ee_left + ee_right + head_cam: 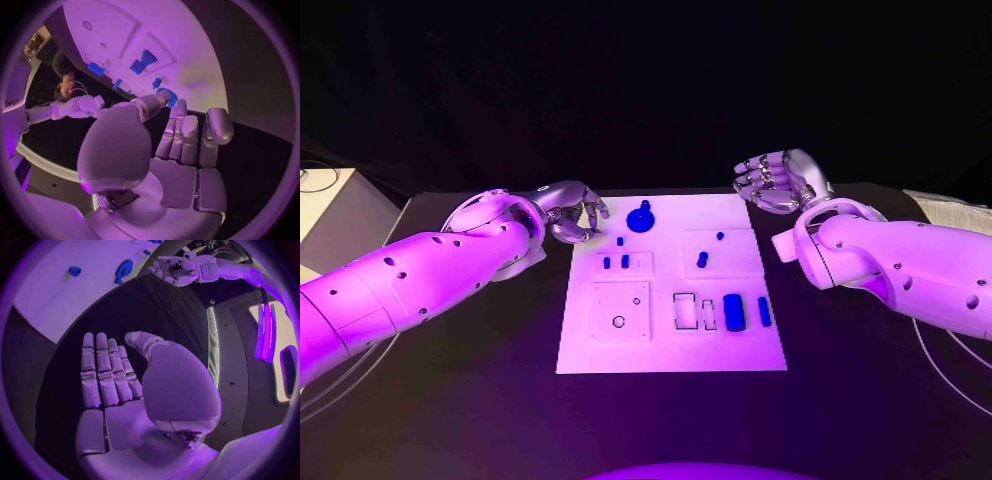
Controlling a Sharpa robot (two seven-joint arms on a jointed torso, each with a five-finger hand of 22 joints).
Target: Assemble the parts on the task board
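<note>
A: Largest first?
B: Black table (473, 400), with the flat white task board (672, 355) at its middle.
A: Hands?
B: Left silver hand (568, 212) sits at the board's far left corner, fingers loosely curled and apart, gripping nothing. Right silver hand (776, 182) hangs past the far right corner, off the board, fingers curled inward, empty.
A: Parts?
B: Round dark-blue knobbed part (640, 217) lies near the far edge, just beside the left fingers. Blue oblong part (734, 312) stands just right of the empty near right recesses; a slimmer blue bar (764, 311) beside it.
</note>
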